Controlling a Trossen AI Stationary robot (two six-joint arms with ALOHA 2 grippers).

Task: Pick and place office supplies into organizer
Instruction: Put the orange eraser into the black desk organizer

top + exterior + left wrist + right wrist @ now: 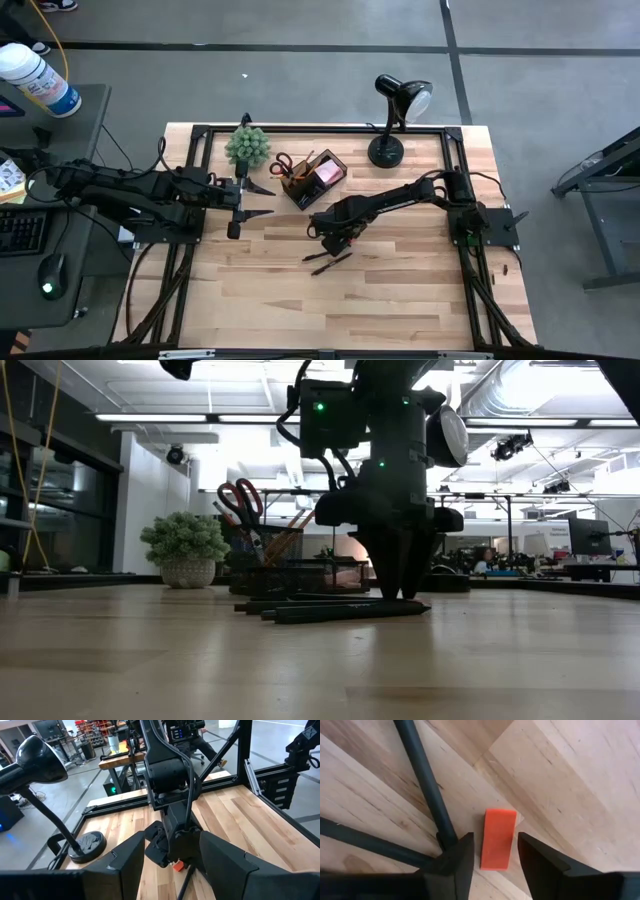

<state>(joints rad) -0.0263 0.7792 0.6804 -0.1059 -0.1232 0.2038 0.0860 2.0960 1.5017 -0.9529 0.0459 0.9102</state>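
A small red eraser (498, 839) lies flat on the wood. My right gripper (495, 856) points down over it, open, with one finger along each long side and a narrow gap at each. Two black pens (427, 785) lie beside it, and one pen's end runs under a finger (457, 857). In the low view the fingertips (405, 590) reach down to the pens (340, 608). The black organizer (315, 180) holds red-handled scissors (283, 165) and a pink pad (327, 173). My left gripper (258, 200) hovers open at the table's left.
A black desk lamp (395, 110) stands at the far edge, right of the organizer. A small green plant (247, 146) sits at the far left. A black frame rail (320, 128) runs around the table. Bare wood lies toward the near edge (330, 310).
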